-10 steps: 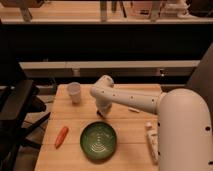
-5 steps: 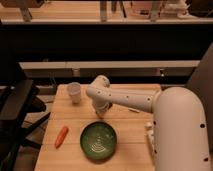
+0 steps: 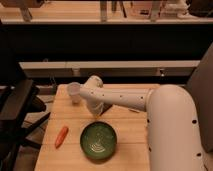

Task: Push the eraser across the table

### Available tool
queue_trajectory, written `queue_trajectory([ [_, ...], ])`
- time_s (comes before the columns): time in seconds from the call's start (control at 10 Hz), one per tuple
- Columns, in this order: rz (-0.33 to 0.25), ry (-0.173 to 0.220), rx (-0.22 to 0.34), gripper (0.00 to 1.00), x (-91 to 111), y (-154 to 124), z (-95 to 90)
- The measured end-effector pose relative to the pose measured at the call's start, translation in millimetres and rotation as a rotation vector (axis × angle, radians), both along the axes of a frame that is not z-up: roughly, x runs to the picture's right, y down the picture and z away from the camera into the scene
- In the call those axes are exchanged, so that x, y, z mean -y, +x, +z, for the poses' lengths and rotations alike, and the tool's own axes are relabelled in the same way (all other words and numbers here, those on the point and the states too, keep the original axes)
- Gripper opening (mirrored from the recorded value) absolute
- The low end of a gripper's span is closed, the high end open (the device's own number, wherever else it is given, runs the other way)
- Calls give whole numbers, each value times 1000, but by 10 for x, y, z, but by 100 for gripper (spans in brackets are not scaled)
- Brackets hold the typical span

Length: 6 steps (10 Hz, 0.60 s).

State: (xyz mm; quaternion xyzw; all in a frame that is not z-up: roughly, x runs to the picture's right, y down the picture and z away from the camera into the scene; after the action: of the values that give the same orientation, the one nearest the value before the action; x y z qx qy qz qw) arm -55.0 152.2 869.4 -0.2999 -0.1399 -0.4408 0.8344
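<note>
The light wooden table [image 3: 127,131] fills the lower middle of the camera view. My white arm reaches from the right across its far half. The gripper [image 3: 96,113] hangs from the wrist and points down at the table, just behind the green bowl [image 3: 99,141] and right of the white cup [image 3: 74,92]. I cannot make out an eraser for certain. A small pale thing [image 3: 133,110] lies on the table just under the forearm, and what it is I cannot tell.
An orange carrot-like item [image 3: 61,136] lies near the table's left edge. A black chair [image 3: 17,106] stands off the left side. A dark counter and wall run behind the table. My arm's bulky white body [image 3: 175,135] covers the right side.
The wrist and gripper have moved a little to the left, closer to the white cup. The bowl, cup and orange item have not moved.
</note>
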Motion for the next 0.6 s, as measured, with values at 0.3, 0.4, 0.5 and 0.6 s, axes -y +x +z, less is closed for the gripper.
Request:
queue_trajectory([
  [0.3,-9,0,14,2,127,25,110],
  [0.4,-18,-2,24,2,140,35,134],
  [0.5,-24,-2,31,2,155,52,152],
  [0.6,-18,-6,30,2,156,122,158],
])
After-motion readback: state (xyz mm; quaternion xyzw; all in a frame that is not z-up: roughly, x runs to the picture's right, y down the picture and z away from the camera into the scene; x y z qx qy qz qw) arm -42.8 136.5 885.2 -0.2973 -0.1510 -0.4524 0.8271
